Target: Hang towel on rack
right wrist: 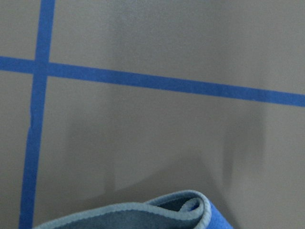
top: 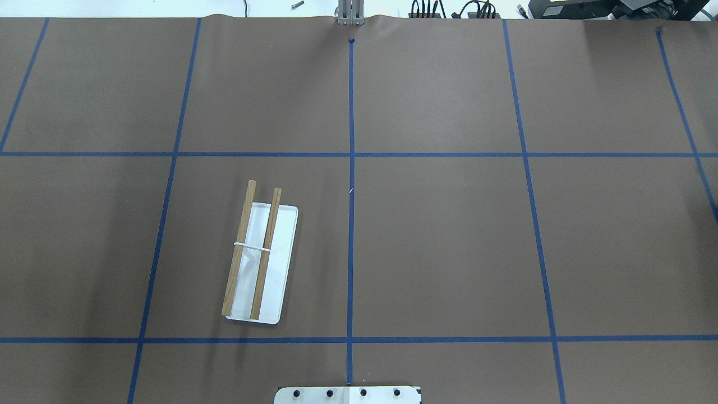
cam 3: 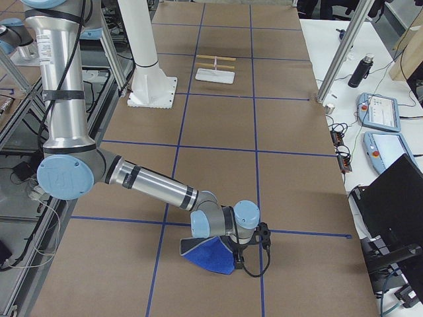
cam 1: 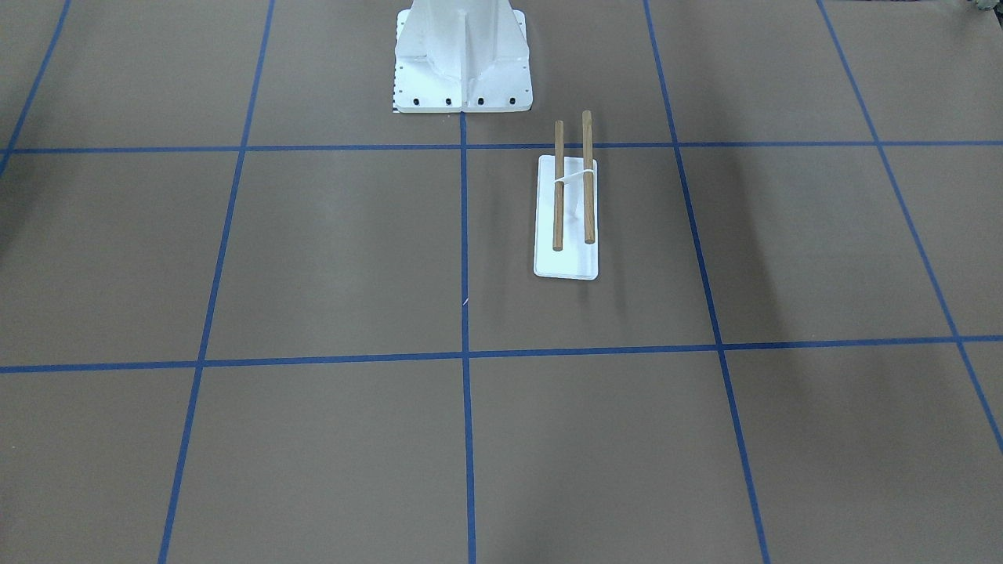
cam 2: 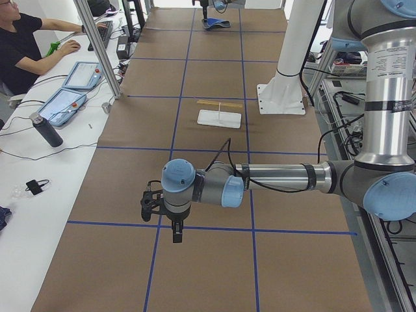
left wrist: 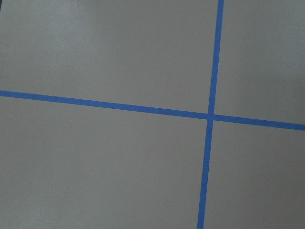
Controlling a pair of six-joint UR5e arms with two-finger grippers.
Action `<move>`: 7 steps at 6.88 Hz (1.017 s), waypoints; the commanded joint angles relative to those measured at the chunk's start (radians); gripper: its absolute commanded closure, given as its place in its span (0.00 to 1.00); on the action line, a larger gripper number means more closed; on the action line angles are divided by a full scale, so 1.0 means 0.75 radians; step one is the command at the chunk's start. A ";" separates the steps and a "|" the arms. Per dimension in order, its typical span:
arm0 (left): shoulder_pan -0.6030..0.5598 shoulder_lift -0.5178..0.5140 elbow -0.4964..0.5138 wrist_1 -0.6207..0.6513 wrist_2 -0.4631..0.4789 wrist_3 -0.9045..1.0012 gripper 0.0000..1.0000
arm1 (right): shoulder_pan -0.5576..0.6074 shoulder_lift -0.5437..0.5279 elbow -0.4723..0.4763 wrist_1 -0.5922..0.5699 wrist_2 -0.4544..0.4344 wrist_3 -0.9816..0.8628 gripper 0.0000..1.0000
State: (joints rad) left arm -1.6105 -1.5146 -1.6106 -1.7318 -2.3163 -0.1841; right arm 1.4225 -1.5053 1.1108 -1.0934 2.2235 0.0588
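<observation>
The rack (top: pixel 259 258) stands on the brown table on my left half, two wooden rods over a white base plate; it also shows in the front view (cam 1: pixel 566 205) and small in both side views (cam 2: pixel 220 110) (cam 3: pixel 215 69). Nothing hangs on it. The blue towel (cam 3: pixel 210 255) is bunched at my right gripper (cam 3: pixel 236 261), far out at the table's right end. Its pale edge fills the bottom of the right wrist view (right wrist: pixel 143 212). My left gripper (cam 2: pixel 177 234) points down over bare table at the left end. I cannot tell whether either gripper is open or shut.
The white robot pedestal (cam 1: pixel 462 63) stands at the table's near edge, close behind the rack. Blue tape lines grid the table. An operator (cam 2: pixel 26 45), tablets and a bottle (cam 2: pixel 47 131) are at a side table, with aluminium posts (cam 2: pixel 97 49) along its edge.
</observation>
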 commanded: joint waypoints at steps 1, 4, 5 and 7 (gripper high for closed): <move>0.000 0.001 -0.002 0.000 0.000 0.000 0.02 | -0.003 0.070 -0.108 0.006 -0.032 -0.039 0.01; 0.000 -0.007 -0.006 0.000 0.000 -0.004 0.01 | -0.003 0.052 -0.111 0.059 -0.017 -0.052 1.00; 0.000 -0.007 -0.006 0.000 0.000 -0.006 0.02 | -0.001 0.052 -0.103 0.061 -0.007 -0.048 1.00; 0.000 -0.007 -0.008 0.000 0.000 -0.006 0.02 | 0.028 0.060 -0.094 0.073 0.064 -0.054 1.00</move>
State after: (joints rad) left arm -1.6106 -1.5201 -1.6162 -1.7319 -2.3163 -0.1885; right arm 1.4286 -1.4640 1.0367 -1.0467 2.2318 0.0210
